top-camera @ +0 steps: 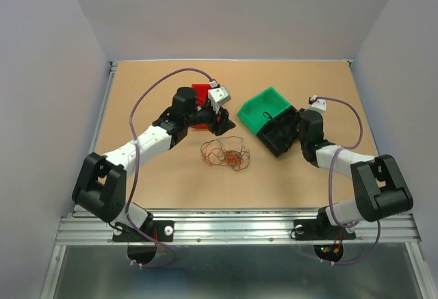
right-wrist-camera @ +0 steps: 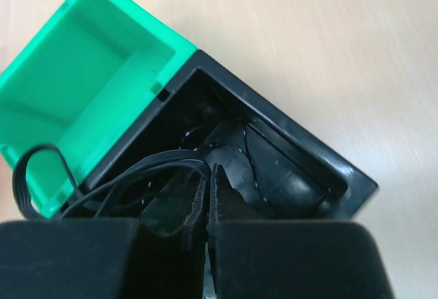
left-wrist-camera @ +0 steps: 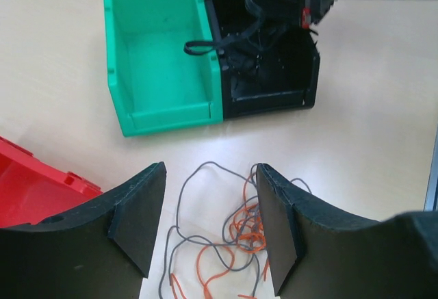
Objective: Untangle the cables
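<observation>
Cables (top-camera: 225,154), a loose tangle of thin orange and dark wires, are lying at the centre of the top view on the tan table (top-camera: 287,189), apart from all three bins. The table is filling the middle of that view, with pale walls rising around it.

The left arm (top-camera: 147,141) is reaching from the lower left up toward the middle, and the right arm (top-camera: 342,155) is bending in from the lower right.

A green bin (top-camera: 250,118) and a black bin (top-camera: 274,143) are sitting side by side, touching, right of centre. A red bin (top-camera: 200,92) is showing just above centre, partly hidden by the left arm's wrist.

The left gripper (left-wrist-camera: 211,169) is hovering over the tangle with its jaws standing well apart and nothing between them. In the left wrist view the orange and grey wires (left-wrist-camera: 233,234) are showing on the table below the gap.

The right gripper (right-wrist-camera: 209,176) is reaching down into the black bin with its jaws pressed together. It is pinching a black cable (right-wrist-camera: 123,176) at the fingertips. That cable is running left out of the black bin and looping over the wall into the green bin (left-wrist-camera: 171,118), where the left wrist view is catching the loop (left-wrist-camera: 197,46).
</observation>
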